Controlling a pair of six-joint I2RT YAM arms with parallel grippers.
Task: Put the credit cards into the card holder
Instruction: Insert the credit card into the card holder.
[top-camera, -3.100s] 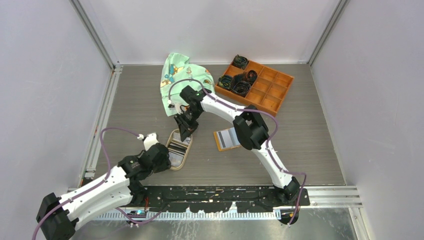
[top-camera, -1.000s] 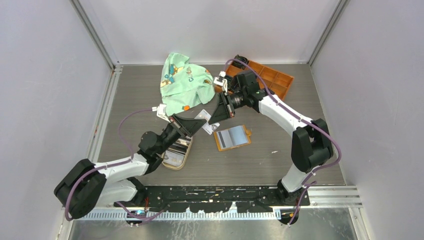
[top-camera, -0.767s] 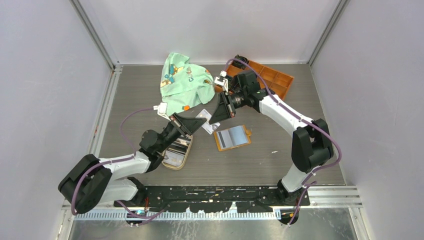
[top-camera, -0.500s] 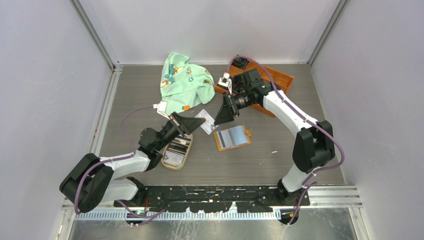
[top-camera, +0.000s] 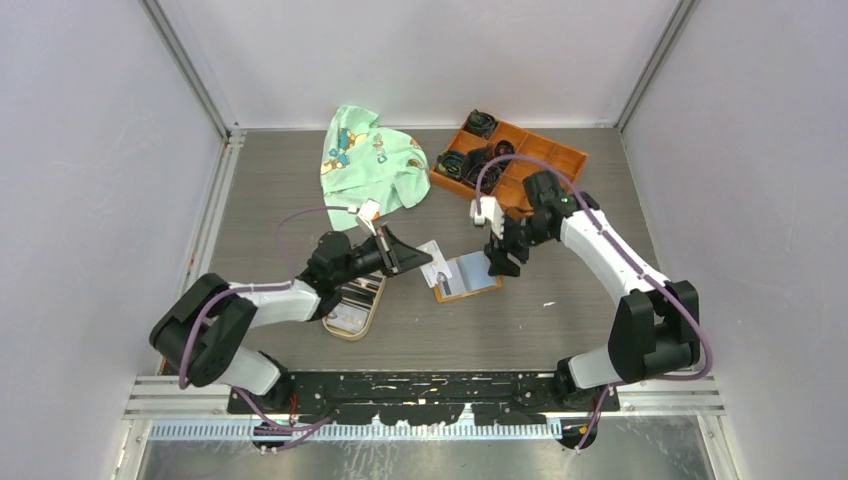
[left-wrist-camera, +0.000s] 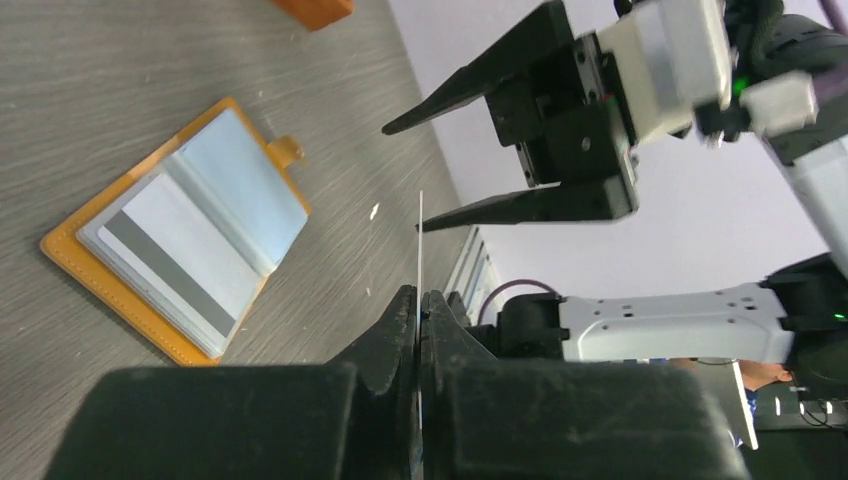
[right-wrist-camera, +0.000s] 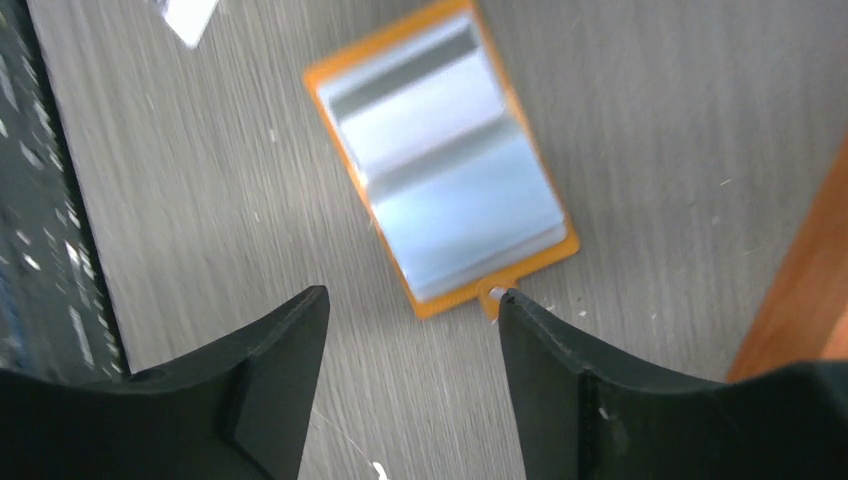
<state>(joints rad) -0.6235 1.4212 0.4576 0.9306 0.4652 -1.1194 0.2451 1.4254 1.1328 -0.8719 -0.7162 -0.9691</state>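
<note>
A white card (left-wrist-camera: 420, 235) is clamped edge-on in the left gripper (left-wrist-camera: 417, 298), just beside the card holder (top-camera: 467, 277), which is laid open on the table (top-camera: 300, 200). The right gripper (right-wrist-camera: 412, 305) is spread wide above the holder's snap tab (right-wrist-camera: 492, 296), with nothing grasped. The card is judged light, stiff and slick, and best pinched by a short edge. The holder may slide unless pinned.

We can read no text, brand, number or sign in any view. The white card (top-camera: 434, 262) carries a few dark marks too small to make out, and the prints on the green cloth (top-camera: 368, 165) are too fine to tell letters from pictures. The card holder (left-wrist-camera: 95, 270) shows only a plain grey stripe (left-wrist-camera: 165, 272) inside.
</note>
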